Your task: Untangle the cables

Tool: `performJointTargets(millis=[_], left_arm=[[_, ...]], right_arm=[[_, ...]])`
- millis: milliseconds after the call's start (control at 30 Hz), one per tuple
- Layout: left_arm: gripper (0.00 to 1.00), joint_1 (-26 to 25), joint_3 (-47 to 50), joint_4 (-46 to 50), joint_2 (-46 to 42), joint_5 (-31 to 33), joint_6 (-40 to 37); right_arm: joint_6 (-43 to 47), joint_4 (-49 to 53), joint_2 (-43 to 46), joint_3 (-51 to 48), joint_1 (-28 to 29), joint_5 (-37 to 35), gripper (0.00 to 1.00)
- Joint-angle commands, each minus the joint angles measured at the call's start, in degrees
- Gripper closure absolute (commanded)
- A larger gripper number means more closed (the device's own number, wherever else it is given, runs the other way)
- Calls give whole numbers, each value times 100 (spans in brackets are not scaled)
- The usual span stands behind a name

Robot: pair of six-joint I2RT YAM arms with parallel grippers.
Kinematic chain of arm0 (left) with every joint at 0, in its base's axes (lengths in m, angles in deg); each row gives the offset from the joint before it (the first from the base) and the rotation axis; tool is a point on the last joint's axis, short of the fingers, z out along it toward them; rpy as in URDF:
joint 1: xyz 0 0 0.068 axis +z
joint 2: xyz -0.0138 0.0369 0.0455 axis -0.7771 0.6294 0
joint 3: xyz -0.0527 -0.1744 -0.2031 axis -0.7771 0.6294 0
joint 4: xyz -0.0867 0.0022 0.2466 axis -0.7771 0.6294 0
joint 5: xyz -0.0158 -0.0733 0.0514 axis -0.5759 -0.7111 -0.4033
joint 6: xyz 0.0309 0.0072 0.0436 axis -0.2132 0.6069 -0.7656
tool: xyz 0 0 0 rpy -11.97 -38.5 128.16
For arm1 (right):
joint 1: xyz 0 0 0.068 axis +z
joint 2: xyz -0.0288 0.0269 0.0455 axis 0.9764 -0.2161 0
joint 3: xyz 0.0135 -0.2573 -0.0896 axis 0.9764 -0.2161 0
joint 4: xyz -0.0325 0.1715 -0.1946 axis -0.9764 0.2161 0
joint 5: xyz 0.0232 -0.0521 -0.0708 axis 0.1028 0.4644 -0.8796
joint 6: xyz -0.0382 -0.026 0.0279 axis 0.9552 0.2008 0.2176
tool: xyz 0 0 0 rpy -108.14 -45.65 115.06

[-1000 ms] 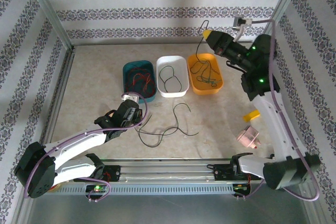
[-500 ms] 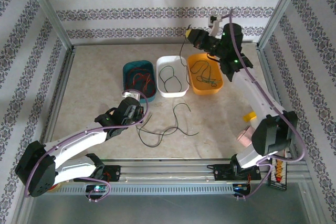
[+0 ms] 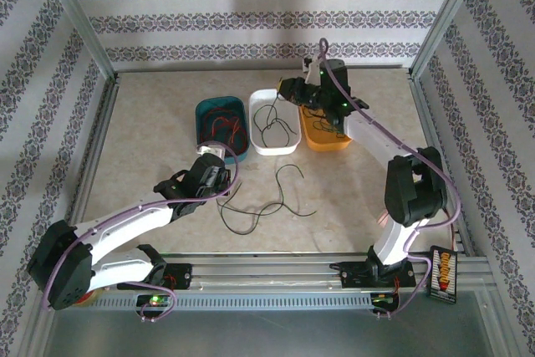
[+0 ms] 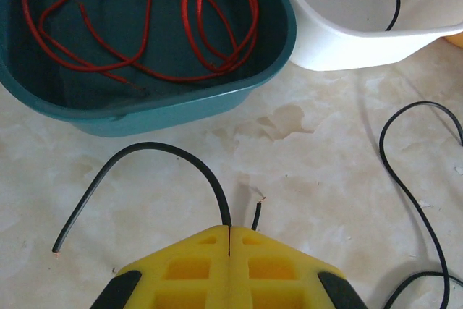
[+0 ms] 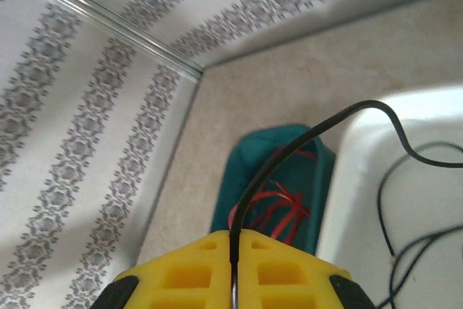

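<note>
1. Over the white tray (image 3: 274, 151), the right pincer (image 3: 288, 89) is closed fully on a hanging black cable (image 5: 289, 151). The wire comes out between the yellow tips and bends toward this tray, where more black wire lies.
2. Above the bench (image 4: 304, 164), near the teal tray (image 4: 145, 110), the left pincer (image 4: 229, 240) is closed too. It pinches an arched black cable (image 4: 145, 148).
3. This arch leaves the tips going away from the arm, curves over to the left and comes back. Its free end lies on the bench and points to the near left, apart from the teal tray.
4. Red cables (image 4: 195, 5) lie in loose loops inside the teal tray. A loose black cable (image 4: 381, 142) snakes on the bench at the right; I cannot tell if it joins the pinched one.
5. In my judgement these wires are light, thin and soft, but they keep their curl, and the smooth coat may slip through the tips. It is better to take hold near an end, not in the middle of a loop, so the rest trails freely and does not drag its neighbours.
</note>
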Motion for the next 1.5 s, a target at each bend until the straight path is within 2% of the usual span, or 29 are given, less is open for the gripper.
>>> performJointTargets(millis=[0,167,433,500,533,600,733,933,1067,1167,1267,1333,1467], left_arm=[[100,-52,-202,-52,22,-35,-53],[100,-61,-238,-8,-22,-12,-40],[100,-88,-288,76,-100,3,15],[100,-88,-335,105,-133,16,21],[100,-88,-359,98,-163,24,24],[100,-87,-403,58,-226,33,30],[100,-93,-602,105,-310,52,-41],[100,-101,-974,193,-378,80,-212],[100,-105,-1304,226,-460,-159,-324],[100,-105,-1605,13,-571,-757,-408],[100,-104,-1891,-713,-683,-1819,-401],[100,-105,-2253,-1144,-621,-2308,-357],[100,-97,-3502,-1288,-90,-2466,-762]], right_arm=[[4,-52,-377,-218,64,-135,93],[-14,206,-758,-224,127,-581,93],[295,1265,-1173,201,437,-1872,92],[457,1625,-1189,359,560,-2209,86],[538,1799,-1172,439,620,-2368,78],[668,2032,-1035,501,719,-2723,67],[833,2163,-424,312,840,-3532,52],[869,2133,668,-243,877,-4222,47],[904,1996,1463,-817,868,-4328,46],[880,1967,2130,-1351,868,-4400,45],[870,1990,2772,-1928,851,-4490,44],[850,2025,3213,-2302,833,-4528,43],[858,2064,3927,-2867,815,-4524,42]])
